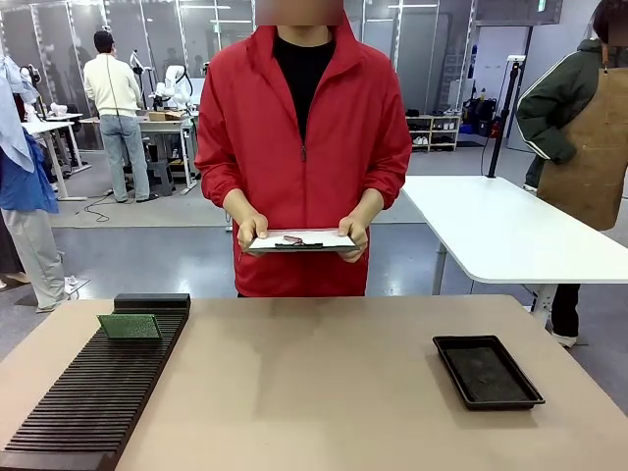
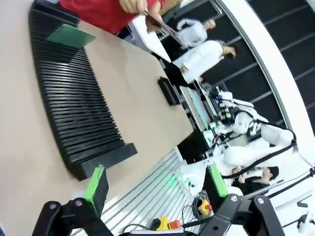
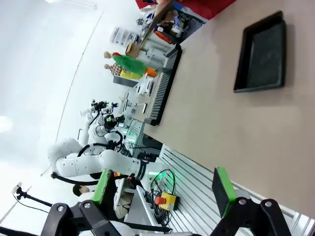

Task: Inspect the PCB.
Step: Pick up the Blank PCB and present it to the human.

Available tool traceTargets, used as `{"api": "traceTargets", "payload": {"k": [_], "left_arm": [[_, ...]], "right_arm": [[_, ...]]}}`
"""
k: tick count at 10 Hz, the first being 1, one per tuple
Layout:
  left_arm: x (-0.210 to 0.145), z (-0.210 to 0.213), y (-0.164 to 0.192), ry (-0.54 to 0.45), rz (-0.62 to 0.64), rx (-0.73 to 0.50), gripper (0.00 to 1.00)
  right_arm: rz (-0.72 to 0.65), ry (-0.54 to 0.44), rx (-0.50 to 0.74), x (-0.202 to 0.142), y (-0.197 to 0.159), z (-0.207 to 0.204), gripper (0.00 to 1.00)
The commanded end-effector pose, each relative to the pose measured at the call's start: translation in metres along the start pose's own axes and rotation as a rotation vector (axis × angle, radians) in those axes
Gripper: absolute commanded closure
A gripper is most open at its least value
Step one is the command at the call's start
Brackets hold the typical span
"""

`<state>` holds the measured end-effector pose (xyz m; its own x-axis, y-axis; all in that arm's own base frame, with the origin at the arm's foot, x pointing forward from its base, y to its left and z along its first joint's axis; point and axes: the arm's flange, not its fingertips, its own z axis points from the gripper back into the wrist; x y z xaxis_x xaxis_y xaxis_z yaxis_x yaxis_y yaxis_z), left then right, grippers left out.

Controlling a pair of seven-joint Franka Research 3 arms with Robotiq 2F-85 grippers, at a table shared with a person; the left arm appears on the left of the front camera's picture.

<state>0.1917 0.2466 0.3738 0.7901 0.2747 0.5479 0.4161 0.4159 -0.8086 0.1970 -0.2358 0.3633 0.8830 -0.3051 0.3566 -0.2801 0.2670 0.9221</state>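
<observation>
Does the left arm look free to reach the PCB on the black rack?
Probably yes: the PCB lies uncovered on the rack at the robot's left; the left gripper is open, with nothing between.

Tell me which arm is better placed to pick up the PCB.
Left, likely. The PCB lies on the black slotted rack at the robot's left side, and the open left pincer looks over that rack. The right pincer faces the black tray instead.

The PCB [image 1: 130, 326] is speckled green on a black ribbed rack [image 1: 98, 392]. The tray [image 1: 488, 372] is black, the table [image 1: 314, 392] tan, the person's jacket [image 1: 304, 147] red.
</observation>
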Motion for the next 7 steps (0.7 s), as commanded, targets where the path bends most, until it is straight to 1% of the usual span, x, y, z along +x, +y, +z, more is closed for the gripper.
{"api": "traceTargets", "payload": {"k": [1, 3, 4, 7], "left_arm": [[-0.021, -0.002, -0.007, -0.017, 0.003, 0.021, 0.00], [-0.022, -0.003, -0.006, -0.001, -0.027, 0.059, 0.00], [-0.013, 0.017, 0.001, -0.040, 0.016, 0.034, 0.00], [-0.013, 0.017, 0.001, -0.040, 0.016, 0.034, 0.00]], "right_arm": [[0.021, -0.005, -0.021, -0.024, -0.001, -0.017, 0.00], [0.060, -0.007, -0.036, -0.018, 0.007, -0.025, 0.00], [-0.006, -0.019, -0.014, -0.010, -0.009, 0.009, 0.00], [-0.006, -0.019, -0.014, -0.010, -0.009, 0.009, 0.00]]}}
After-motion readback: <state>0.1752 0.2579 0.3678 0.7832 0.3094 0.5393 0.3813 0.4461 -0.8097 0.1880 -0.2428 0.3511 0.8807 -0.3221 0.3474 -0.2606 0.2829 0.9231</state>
